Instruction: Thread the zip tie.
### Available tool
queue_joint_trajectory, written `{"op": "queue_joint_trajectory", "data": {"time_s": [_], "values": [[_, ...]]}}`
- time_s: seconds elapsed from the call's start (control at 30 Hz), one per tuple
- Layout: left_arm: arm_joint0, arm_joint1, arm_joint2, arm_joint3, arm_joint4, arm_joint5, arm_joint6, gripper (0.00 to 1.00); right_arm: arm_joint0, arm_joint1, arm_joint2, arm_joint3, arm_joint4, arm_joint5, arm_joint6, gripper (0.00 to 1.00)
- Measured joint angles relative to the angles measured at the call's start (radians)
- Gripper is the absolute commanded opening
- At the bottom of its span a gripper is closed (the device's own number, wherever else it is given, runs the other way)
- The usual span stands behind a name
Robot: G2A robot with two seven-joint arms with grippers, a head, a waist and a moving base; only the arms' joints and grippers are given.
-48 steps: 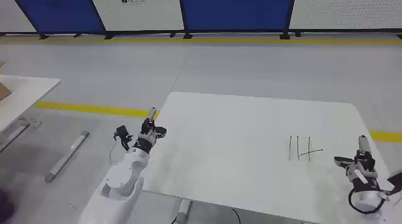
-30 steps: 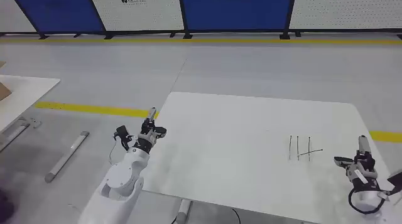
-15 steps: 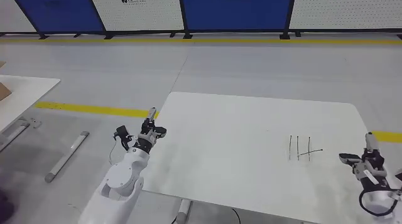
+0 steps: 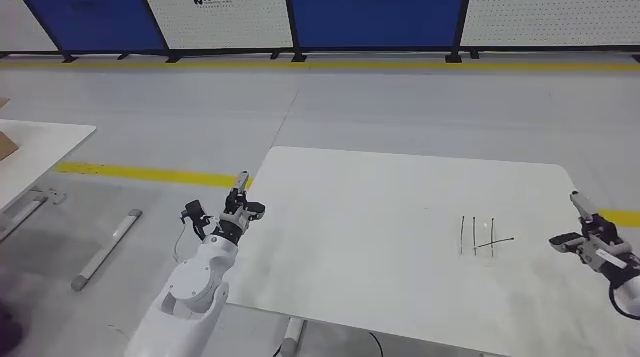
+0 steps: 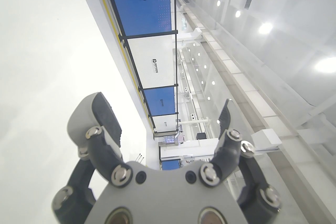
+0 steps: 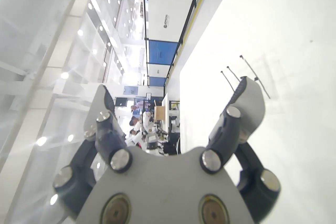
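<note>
Right gripper [image 4: 568, 221], jaws spread and empty, hangs in the top view's lower right, near the black zip ties [image 4: 477, 237] on the white table [image 4: 380, 217]. The left gripper [image 4: 240, 195], also open, is at the table's left edge. Judged step: first pick — right gripper rising, not yet lowering onto a tie.

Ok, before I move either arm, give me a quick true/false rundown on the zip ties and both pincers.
1. All the zip ties lie on the table, none of them held. True.
2. The left pincer is shut on a zip tie. False: it is open and empty, at the table's left edge.
3. The right pincer is open. True.
4. The zip ties lie closest to the left pincer. False: they lie on the right part of the table, near the right pincer.
5. One zip tie lies crosswise over another. True.
</note>
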State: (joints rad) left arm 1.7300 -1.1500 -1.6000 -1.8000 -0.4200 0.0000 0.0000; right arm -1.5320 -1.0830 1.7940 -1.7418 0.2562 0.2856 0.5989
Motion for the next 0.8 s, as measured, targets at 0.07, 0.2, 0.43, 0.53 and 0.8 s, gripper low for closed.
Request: {"op": "queue_joint_trajectory", "data": {"time_s": [0.07, 0.2, 0.43, 0.53, 0.8], "values": [[0.000, 0.000, 0.000, 0.000, 0.000, 0.000, 0.000, 1.00, 0.000, 0.000, 0.000, 0.000, 0.000, 0.000, 0.001, 1.00], [0.000, 0.000, 0.000, 0.000, 0.000, 0.000, 0.000, 1.00, -0.001, 0.001, -0.005, 0.005, -0.004, 0.004, 0.008, 1.00], [0.000, 0.000, 0.000, 0.000, 0.000, 0.000, 0.000, 1.00, 0.139, 0.043, 0.030, 0.115, -0.076, 0.020, 0.339, 1.00], [0.000, 0.000, 0.000, 0.000, 0.000, 0.000, 0.000, 1.00, 0.176, 0.062, 0.038, 0.136, -0.144, -0.008, 0.477, 1.00], [0.000, 0.000, 0.000, 0.000, 0.000, 0.000, 0.000, 1.00, 0.309, 0.082, -0.087, 0.294, -0.276, -0.038, 0.600, 1.00]]}}
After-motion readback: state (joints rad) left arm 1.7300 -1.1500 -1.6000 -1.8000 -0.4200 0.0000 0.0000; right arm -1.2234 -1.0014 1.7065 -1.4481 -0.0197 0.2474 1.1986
